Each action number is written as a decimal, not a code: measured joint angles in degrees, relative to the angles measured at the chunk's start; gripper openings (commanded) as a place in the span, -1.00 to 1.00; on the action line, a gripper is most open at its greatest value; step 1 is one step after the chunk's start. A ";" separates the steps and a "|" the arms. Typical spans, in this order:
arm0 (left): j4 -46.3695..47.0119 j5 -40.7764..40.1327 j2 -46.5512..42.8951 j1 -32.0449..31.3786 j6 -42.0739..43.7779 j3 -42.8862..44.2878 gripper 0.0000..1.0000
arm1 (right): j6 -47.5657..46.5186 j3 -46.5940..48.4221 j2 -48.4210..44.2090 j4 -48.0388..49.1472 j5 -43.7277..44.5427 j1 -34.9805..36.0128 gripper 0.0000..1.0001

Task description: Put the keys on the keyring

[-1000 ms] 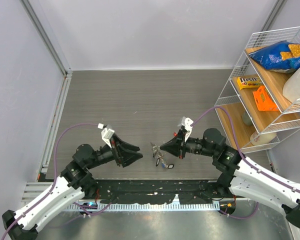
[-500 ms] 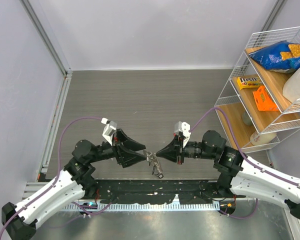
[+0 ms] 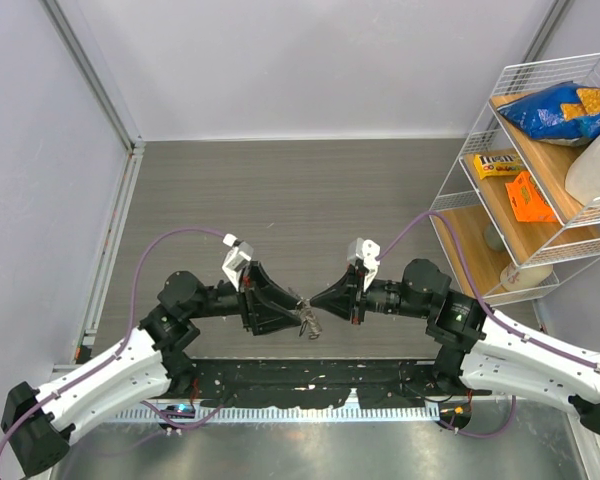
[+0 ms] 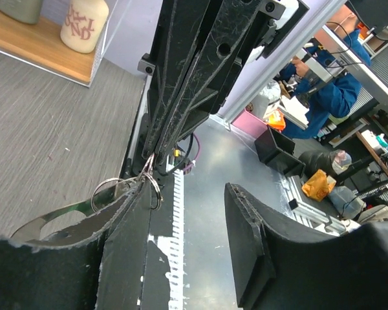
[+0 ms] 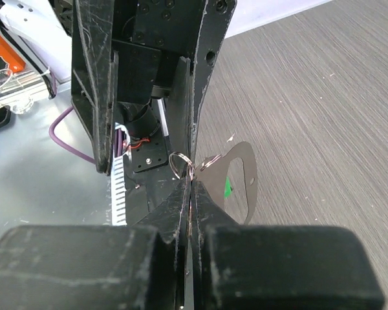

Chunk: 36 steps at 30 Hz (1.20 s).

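My right gripper is shut on the keyring, a thin wire ring that sticks out past its tips. A flat metal tag hangs from the ring. A green speck shows through the tag's cut-out; I cannot tell if it is one of the keys. My left gripper stands open, facing the right one tip to tip. The keyring lies against the tip of its left finger, with only its edge between the jaws. From above, the small metal bundle hangs where both grippers meet, above the table's near edge.
A wire shelf stands at the right with snack bags, an orange packet and a white bottle. A slotted metal rail runs along the near edge under the arms. A wall rail borders the table on the left.
The left gripper has swung right until its fingertips meet the ring held by the right gripper. The right gripper and the hanging bundle have shifted slightly left.
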 measured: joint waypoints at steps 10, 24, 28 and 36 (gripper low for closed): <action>-3.26 -1.44 1.36 -0.22 2.45 1.05 -1.00 | -0.04 0.61 0.02 -0.61 0.33 0.37 -0.89; -4.55 -3.37 -2.08 -0.87 3.48 1.97 -1.00 | 0.24 -0.42 -4.63 1.38 -0.81 0.85 -0.88; -4.57 -3.39 -2.21 -0.98 3.21 1.97 -1.00 | 0.42 -1.77 -5.49 3.06 -0.96 0.90 -0.88; -3.39 -3.41 -2.45 -1.09 2.16 1.97 -1.00 | 1.33 -6.60 -7.91 11.32 -0.68 0.90 -0.89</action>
